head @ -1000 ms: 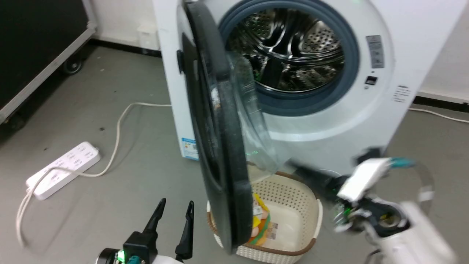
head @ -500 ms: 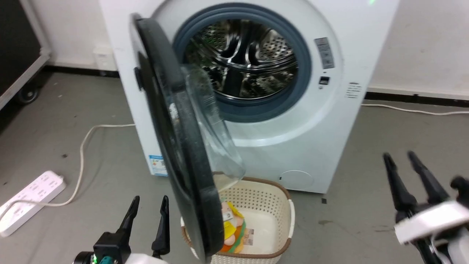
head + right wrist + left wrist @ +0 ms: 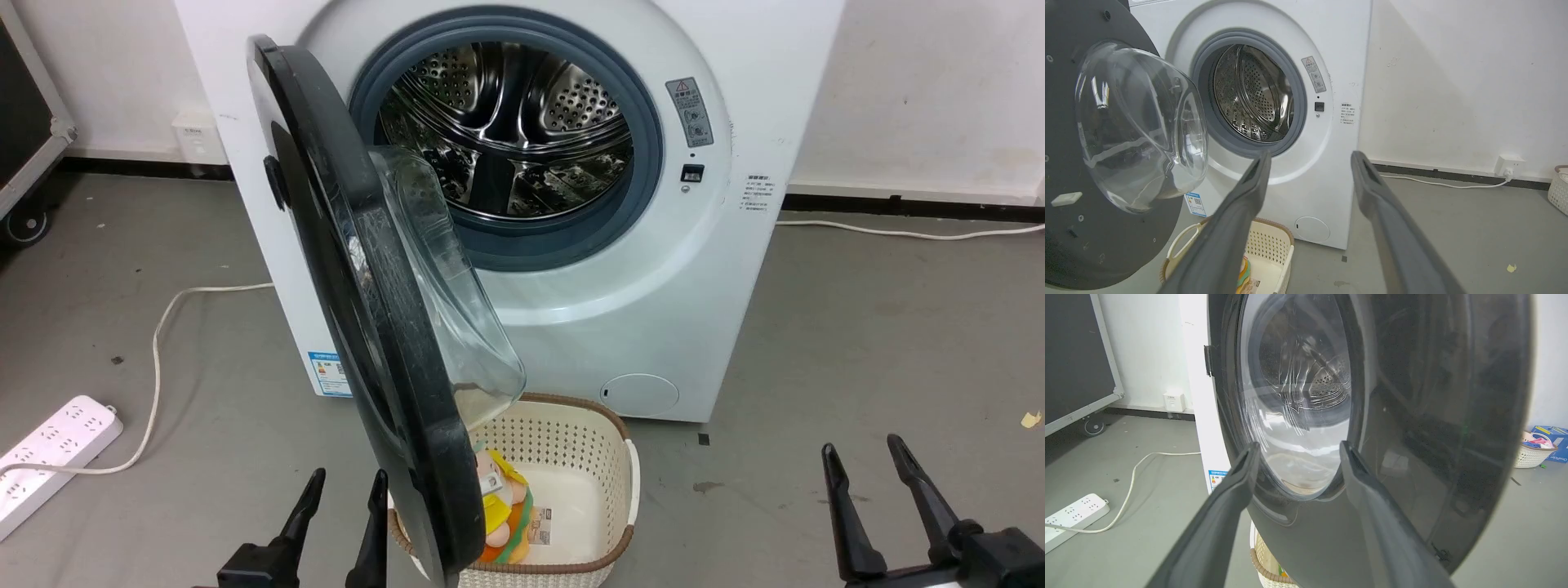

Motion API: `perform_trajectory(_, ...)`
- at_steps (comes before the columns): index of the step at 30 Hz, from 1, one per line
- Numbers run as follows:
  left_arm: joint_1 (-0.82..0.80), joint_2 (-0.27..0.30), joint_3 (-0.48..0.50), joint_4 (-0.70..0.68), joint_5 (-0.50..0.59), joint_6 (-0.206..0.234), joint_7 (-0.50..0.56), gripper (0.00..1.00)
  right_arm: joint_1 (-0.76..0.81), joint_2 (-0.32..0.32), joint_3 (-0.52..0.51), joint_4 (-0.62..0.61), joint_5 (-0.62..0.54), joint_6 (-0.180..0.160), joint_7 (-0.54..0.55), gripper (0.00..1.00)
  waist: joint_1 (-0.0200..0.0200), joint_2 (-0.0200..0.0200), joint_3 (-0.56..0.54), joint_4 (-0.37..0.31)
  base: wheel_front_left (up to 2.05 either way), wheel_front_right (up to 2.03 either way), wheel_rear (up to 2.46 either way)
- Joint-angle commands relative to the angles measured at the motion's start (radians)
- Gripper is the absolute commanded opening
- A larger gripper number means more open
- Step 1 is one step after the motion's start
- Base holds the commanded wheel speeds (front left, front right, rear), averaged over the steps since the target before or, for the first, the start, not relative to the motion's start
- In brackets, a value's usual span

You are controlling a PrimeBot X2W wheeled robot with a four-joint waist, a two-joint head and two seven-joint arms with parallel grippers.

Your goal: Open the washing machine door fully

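Both left jaws and right jaws stand wide and empty. The washing machine door (image 3: 384,327) hangs swung out from the left edge of the washing machine (image 3: 653,327), over the basket (image 3: 630,490) on the floor (image 3: 857,327).

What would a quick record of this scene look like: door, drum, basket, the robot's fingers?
washing machine door: swung out from the opening, nearly edge-on in the head view
drum: steel, open to view, nothing seen inside
basket: cream, on the floor under the door's lower edge, colourful toy inside
left fingers: spread, holding nothing, facing the door's outer side
right fingers: spread, holding nothing, apart from the door
power strip: white, on the floor at the left
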Motion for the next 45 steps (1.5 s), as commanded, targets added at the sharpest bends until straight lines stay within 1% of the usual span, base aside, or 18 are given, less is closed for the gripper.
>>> perform_trajectory(1,0.013,0.002,-0.001,0.004,-0.003,-0.005,-0.006,1.0,0.012,0.006,-0.003,-0.003,-0.005,0.001,-0.004,1.0,0.0001,0.0,0.001,0.001,0.0,0.0,0.0)
perform_trajectory(9,0.005,0.002,-0.001,0.022,0.002,-0.015,-0.006,1.0,0.015,0.019,-0.016,0.005,-0.013,0.001,-0.004,1.0,0.0001,0.0,0.002,0.013,0.0,0.0,0.0)
perform_trajectory(10,0.005,0.002,-0.002,0.022,0.003,-0.016,-0.006,0.82,0.014,0.019,-0.018,0.005,-0.011,0.001,-0.004,1.0,0.0001,0.0,0.002,0.014,0.0,0.0,0.0)
perform_trajectory(11,0.004,0.002,-0.002,0.022,0.004,-0.016,-0.006,0.25,0.014,0.02,-0.018,0.005,-0.009,0.001,-0.004,1.0,0.0001,0.0,0.002,0.015,0.0,0.0,0.0)
perform_trajectory(12,0.004,0.001,-0.002,0.022,0.004,-0.017,-0.006,0.0,0.014,0.02,-0.019,0.005,-0.004,0.001,-0.004,1.0,0.0001,0.0,0.002,0.015,0.0,0.0,0.0)
perform_trajectory(16,0.002,0.001,0.0,0.013,0.005,-0.02,-0.006,0.0,0.013,0.02,-0.015,0.005,0.013,0.001,-0.004,1.0,0.0001,0.0,0.001,0.015,0.0,0.0,0.0)
perform_trajectory(19,-0.012,0.001,0.024,-0.036,-0.019,-0.019,-0.006,0.0,0.011,0.02,-0.014,0.005,0.024,0.001,-0.004,1.0,0.0001,0.0,0.003,0.014,0.0,0.0,0.0)
perform_trajectory(21,-0.032,0.001,0.045,-0.09,-0.041,-0.01,-0.006,0.0,0.01,0.02,-0.015,0.005,0.028,0.001,-0.004,1.0,0.0001,0.0,0.004,0.014,0.0,0.0,0.0)
perform_trajectory(25,-0.093,0.001,0.097,-0.238,-0.115,0.023,-0.006,0.0,0.007,0.02,-0.016,0.004,0.032,0.001,-0.004,1.0,0.0001,0.0,0.004,0.015,0.0,0.0,0.0)
perform_trajectory(28,-0.144,0.001,0.116,-0.355,-0.096,0.037,-0.006,0.0,0.004,0.02,-0.016,0.005,0.035,0.001,-0.004,1.0,0.0001,0.0,0.004,0.013,0.0,0.0,0.0)
perform_trajectory(30,-0.17,0.001,0.112,-0.423,-0.083,0.044,-0.006,0.0,0.002,0.02,-0.014,0.006,0.037,0.001,-0.004,1.0,0.0001,0.0,0.004,0.01,0.0,0.0,0.0)
perform_trajectory(34,-0.196,0.001,0.067,-0.498,-0.051,0.037,-0.006,0.0,0.0,0.02,-0.014,0.009,0.044,0.001,-0.004,1.0,0.0001,0.0,0.003,0.005,0.0,0.0,0.0)
perform_trajectory(38,-0.201,0.001,-0.012,-0.527,-0.024,0.025,-0.006,0.0,0.001,0.02,-0.015,0.011,0.049,0.001,-0.005,1.0,0.0001,0.0,0.005,0.001,0.0,0.0,0.0)
perform_trajectory(41,-0.176,0.001,-0.106,-0.492,-0.017,0.012,0.005,0.0,0.001,0.02,-0.017,0.013,0.053,0.001,-0.005,1.0,0.0001,0.0,0.006,0.0,0.0,0.0,0.0)
perform_trajectory(45,-0.144,0.001,-0.221,-0.422,-0.037,0.0,0.039,0.0,-0.001,0.02,-0.018,0.016,0.056,0.001,-0.005,1.0,0.0001,0.0,0.007,0.0,0.0,0.0,0.0)
